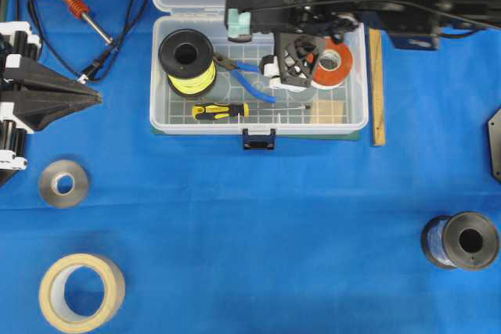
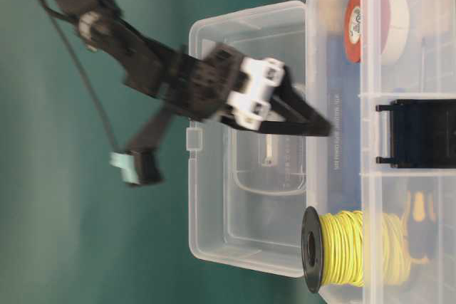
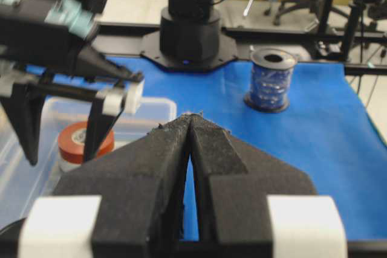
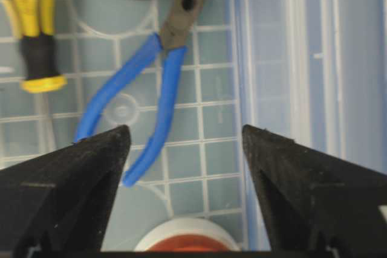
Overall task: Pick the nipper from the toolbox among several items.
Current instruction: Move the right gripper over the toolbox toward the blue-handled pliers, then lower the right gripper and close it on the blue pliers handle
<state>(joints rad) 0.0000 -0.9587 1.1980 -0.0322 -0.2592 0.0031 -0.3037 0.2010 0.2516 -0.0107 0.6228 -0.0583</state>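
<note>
Nipper (image 4: 142, 92) flat on toolbox (image 1: 356, 119) floor, just beyond spread-apart, empty right gripper (image 4: 186, 149) fingertips.

Blue-handled nipper (image 4: 145, 98) — grid-floored toolbox (image 1: 356, 119)

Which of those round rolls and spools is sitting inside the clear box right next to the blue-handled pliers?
The yellow wire spool. It stands in the toolbox with the nipper jaws beside it; the red-and-white tape roll sits at the handle end.
</note>
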